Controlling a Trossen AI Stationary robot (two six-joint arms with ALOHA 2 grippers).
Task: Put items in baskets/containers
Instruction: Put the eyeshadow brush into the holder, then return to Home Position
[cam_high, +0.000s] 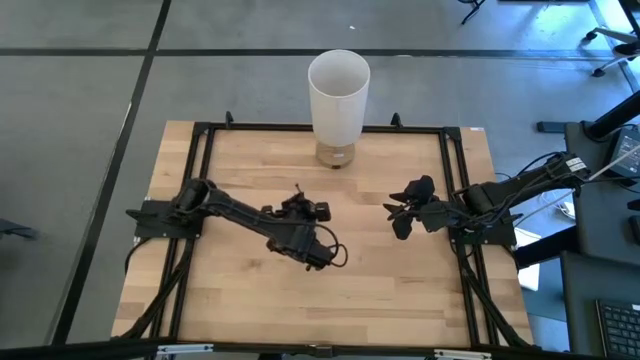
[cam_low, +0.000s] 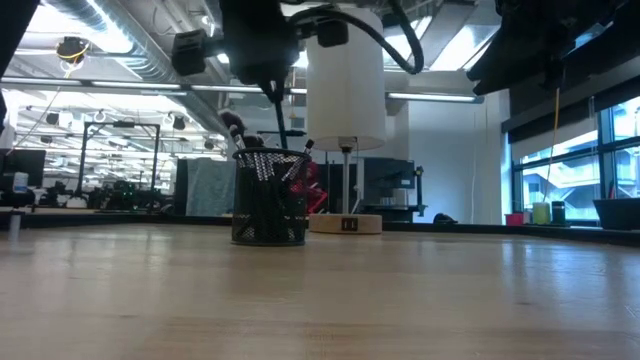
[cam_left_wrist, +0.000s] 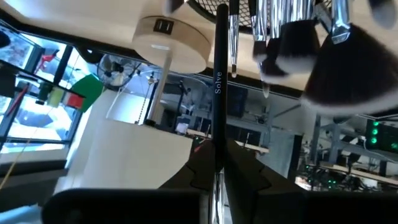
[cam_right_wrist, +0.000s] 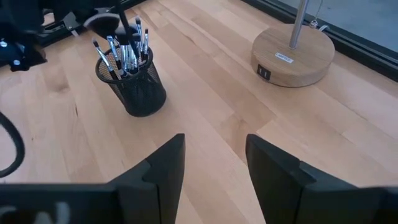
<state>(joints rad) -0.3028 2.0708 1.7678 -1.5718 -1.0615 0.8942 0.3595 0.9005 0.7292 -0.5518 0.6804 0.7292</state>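
We are seeing left gripper (cam_left_wrist: 217, 177) clenching a brush (cam_left_wrist: 218, 81) over the cup (cam_right_wrist: 134, 87), lamp (cam_high: 338, 95) standing just behind, right gripper (cam_right_wrist: 214, 165) waiting released, well apart.

My arms: both dark, near-black, jointed links, matte finish. Left arm (cam_high: 235, 212): thick black cable looping off wrist block, boxy camera housing near tip. Right arm (cam_high: 500, 195): black cable bundle trailing from base over table edge, one pale wire among it. Left gripper (cam_left_wrist: 216, 167): two dark fingers, angular notched inner edges. Right gripper (cam_right_wrist: 214, 168): two broad flat black fingers (cam_right_wrist: 166, 163), squared tips, stepped profile, smooth faces. No readable markings on me.
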